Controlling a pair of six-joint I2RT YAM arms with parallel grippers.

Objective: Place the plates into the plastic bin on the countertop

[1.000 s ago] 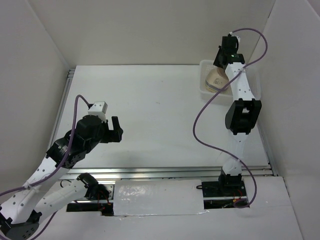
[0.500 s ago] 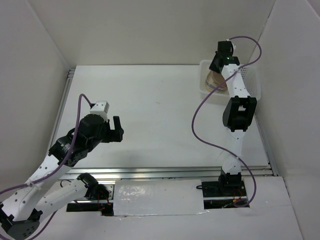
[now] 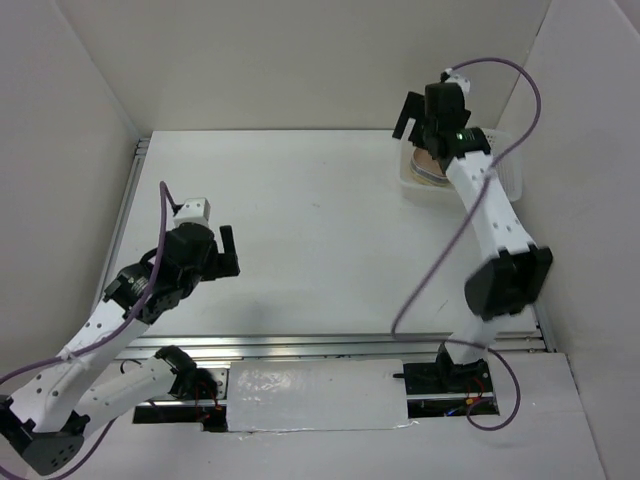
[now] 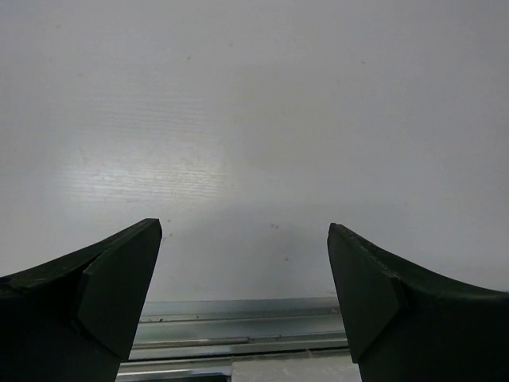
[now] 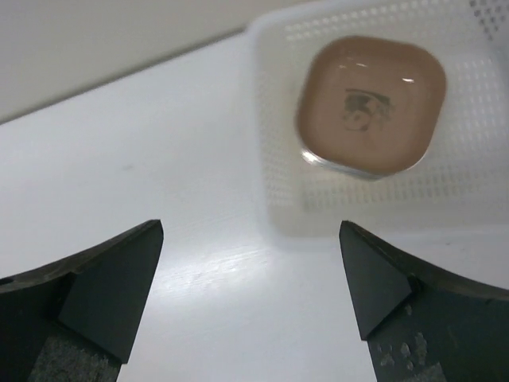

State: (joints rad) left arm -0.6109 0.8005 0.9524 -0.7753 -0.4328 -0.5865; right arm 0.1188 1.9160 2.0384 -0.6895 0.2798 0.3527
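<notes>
Plates [image 5: 370, 103] (in bin [image 5: 277, 159]) sit beyond parted right fingers [image 5: 103, 278].

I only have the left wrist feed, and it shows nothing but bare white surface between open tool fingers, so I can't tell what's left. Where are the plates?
Observer: A brown plate lies flat in the plastic bin, dark motif up.
Operator: Where is that bin?
Observer: The top camera puts it in the far right corner of the countertop.
Operator: Is the right arm carrying one?
Observer: No, the right tool is open and empty, hovering just outside the bin.
</notes>
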